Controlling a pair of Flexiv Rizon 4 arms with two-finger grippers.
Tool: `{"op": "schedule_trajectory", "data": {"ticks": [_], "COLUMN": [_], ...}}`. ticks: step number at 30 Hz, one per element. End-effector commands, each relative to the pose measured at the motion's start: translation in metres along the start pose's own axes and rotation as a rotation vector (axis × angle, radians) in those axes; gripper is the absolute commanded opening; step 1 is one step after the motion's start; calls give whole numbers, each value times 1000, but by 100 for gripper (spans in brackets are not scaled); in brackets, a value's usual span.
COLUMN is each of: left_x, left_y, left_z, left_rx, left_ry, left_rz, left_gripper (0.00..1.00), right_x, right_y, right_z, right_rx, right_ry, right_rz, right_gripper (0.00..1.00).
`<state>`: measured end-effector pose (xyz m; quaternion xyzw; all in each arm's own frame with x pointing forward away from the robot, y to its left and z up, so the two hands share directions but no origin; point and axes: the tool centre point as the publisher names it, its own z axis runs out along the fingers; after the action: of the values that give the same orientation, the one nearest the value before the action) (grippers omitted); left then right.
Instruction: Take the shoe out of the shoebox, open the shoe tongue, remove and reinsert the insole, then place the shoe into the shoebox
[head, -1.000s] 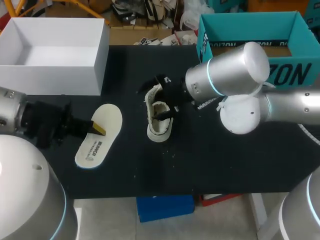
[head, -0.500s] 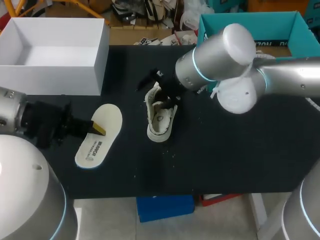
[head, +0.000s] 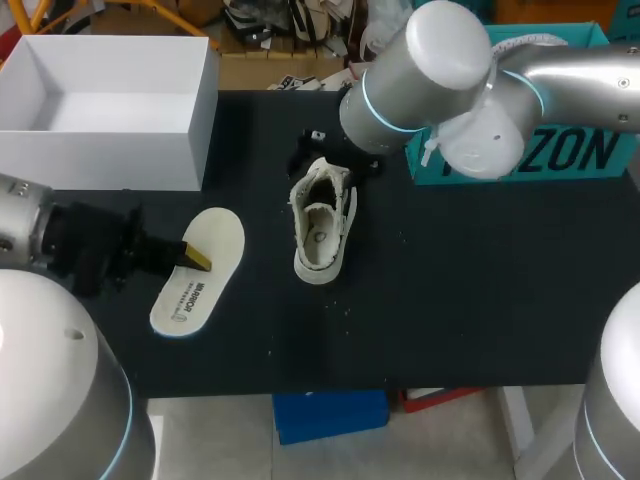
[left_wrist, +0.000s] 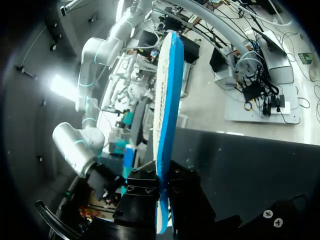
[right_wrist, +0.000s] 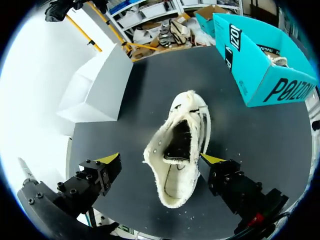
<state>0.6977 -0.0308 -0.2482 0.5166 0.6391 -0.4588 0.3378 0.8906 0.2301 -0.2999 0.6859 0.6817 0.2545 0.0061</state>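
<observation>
The cream shoe lies on the black table with its opening facing up and its tongue pulled back. My right gripper hangs open above it, one yellow tip on each side of the shoe, neither gripping it. In the head view that gripper is over the far end of the shoe. The white insole with a blue underside is left of the shoe. My left gripper is shut on its edge. In the left wrist view the insole sticks out edge-on from the fingers.
An open white shoebox stands at the back left, seen also in the right wrist view as the white box. A teal box stands at the back right. Small crumbs lie on the table in front of the shoe.
My right arm has drawn back and up from the shoe toward the far side of the table. The shoe has stayed in place and now lies free. The left arm and insole have not moved.
</observation>
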Motion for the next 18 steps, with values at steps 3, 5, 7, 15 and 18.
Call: {"op": "schedule_trajectory", "data": {"ticks": [3, 5, 7, 15, 18], "left_x": [0, 0, 0, 0, 0], "left_y": [-1, -1, -1, -1, -1], "left_z": [0, 0, 0, 0, 0], "left_rx": [-1, -1, -1, -1, -1], "left_ry": [4, 4, 4, 4, 4], "left_rz": [0, 0, 0, 0, 0], "left_gripper": [0, 0, 0, 0, 0], "right_x": [5, 1, -2, -14, -17], "right_y": [3, 2, 1, 1, 2], "right_z": [-5, 0, 1, 5, 6], "right_rx": [16, 5, -16, -40, -16], "right_ry": [-209, -212, -230, -183, -233], "right_rz": [-97, -150, -208, -378, -487], "right_gripper": [100, 100, 100, 100, 100]}}
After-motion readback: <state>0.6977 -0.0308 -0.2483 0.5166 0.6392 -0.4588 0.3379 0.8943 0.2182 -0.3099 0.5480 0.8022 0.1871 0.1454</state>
